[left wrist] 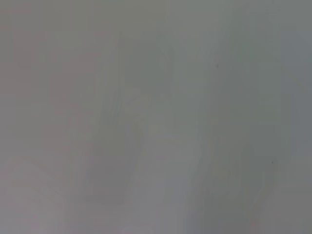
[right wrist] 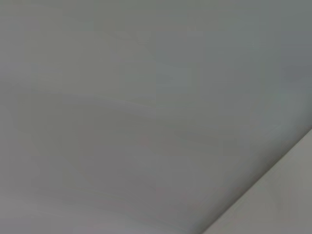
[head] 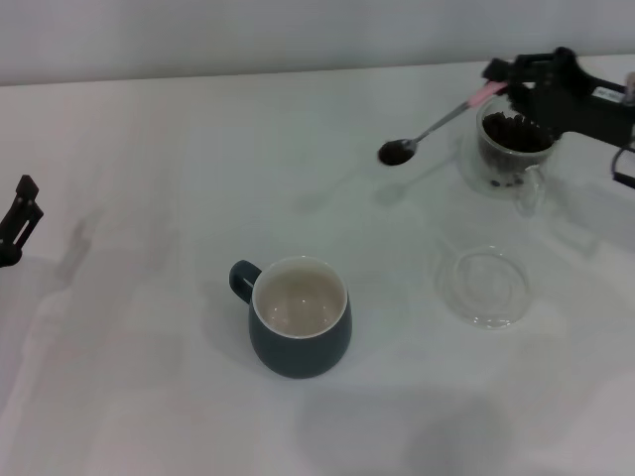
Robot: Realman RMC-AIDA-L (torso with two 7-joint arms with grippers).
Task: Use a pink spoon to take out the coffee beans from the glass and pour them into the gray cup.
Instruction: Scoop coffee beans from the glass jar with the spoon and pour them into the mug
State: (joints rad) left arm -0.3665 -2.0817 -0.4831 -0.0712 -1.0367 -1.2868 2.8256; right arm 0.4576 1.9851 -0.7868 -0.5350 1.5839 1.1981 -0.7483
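Step in hand: the carry from glass to cup. The right hand (head: pixel 499 87) is clamped on the pink end of the spoon (head: pixel 437 126), above the far right of the counter (head: pixel 149 178) and over the rim of the glass (head: pixel 512 149). The spoon slopes down and to the left from the hand; its bowl hangs clear of the glass, out over bare counter, with a dark load of beans (head: pixel 396 153) in it. More beans remain in the glass, piled near its top. The cup (head: pixel 301 317) stands upright near the middle of the counter, handle to the left, its pale inside seemingly without beans, so judged the first transfer is not yet made. Next move calls for a level carry toward the near left until the bowl is over the cup's mouth, then a roll of the wrist to tip; any tilt on the way would likely shed beans. Room: open counter lies between spoon and cup, nothing in the path. A clear dish (head: pixel 484 287) sits to the right of the cup, near the glass, just off the line of travel. The left hand (head: pixel 18 220) is parked at the left edge, well apart; whether its fingers are apart or together cannot be told. Both wrist views show only blank surface
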